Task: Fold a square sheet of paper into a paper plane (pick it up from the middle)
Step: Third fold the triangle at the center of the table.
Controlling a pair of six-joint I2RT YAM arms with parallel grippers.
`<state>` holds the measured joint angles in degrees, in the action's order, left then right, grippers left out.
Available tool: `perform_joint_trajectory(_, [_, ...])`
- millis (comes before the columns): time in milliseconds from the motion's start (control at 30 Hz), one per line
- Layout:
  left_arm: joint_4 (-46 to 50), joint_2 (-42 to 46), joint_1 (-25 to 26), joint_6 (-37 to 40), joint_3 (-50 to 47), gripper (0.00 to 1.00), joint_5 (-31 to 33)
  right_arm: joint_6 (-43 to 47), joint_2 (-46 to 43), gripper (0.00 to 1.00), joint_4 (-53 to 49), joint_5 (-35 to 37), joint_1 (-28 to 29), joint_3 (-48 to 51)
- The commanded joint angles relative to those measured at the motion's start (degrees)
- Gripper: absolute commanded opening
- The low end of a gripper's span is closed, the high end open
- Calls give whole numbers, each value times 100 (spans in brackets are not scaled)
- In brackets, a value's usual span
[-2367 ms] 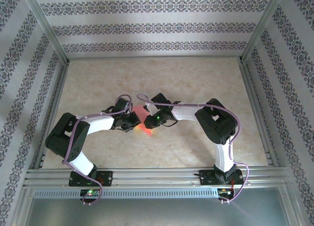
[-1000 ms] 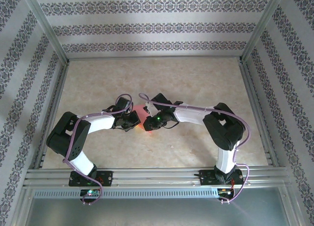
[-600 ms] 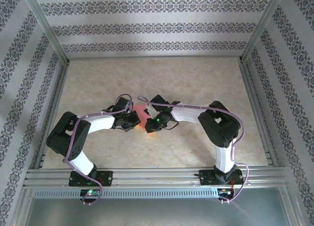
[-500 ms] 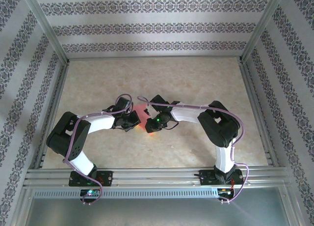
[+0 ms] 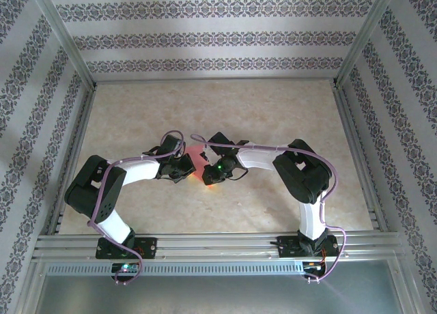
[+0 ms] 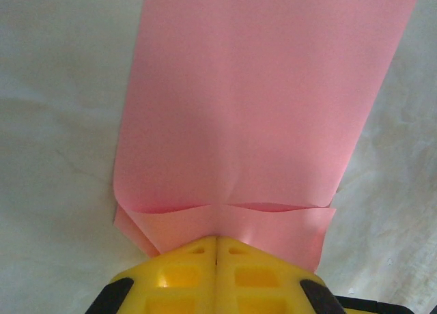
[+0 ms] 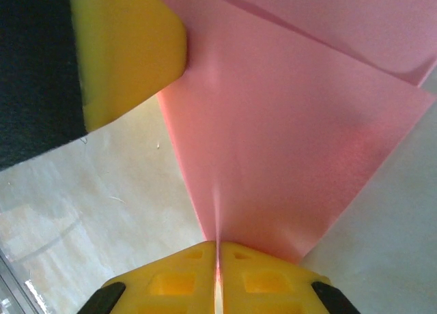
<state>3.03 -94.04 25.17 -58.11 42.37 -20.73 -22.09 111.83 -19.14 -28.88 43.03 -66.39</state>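
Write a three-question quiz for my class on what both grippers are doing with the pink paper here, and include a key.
1. True or false: the left gripper is shut on the pink sheet of paper.
2. The right gripper is: A) wide open, holding nothing; B) shut on the same sheet; C) shut on a pen.
3. In the left wrist view, is the sheet one flat layer or folded?

Key: 1 true. 2 B. 3 folded: layered edges show just ahead of the left gripper.
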Motion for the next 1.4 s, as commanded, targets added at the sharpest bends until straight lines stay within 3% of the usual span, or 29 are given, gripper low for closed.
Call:
perform_joint_trajectory(0, [751, -236, 51, -16, -109, 2, 459, 150, 113, 12, -277, 149, 48, -53])
perform_joint_trajectory(633, [885, -290, 56, 71, -11, 2, 526, 433, -606, 11, -697, -306, -1, 756])
perform_joint_trajectory(833, [766, -282, 50, 73, -23, 2, 435, 376, -1204, 11, -258, -351, -155, 762])
perform_joint_trajectory(1367, [655, -161, 51, 96, -9, 2, 341, 226, -132, 9, -89, -21, 71, -77])
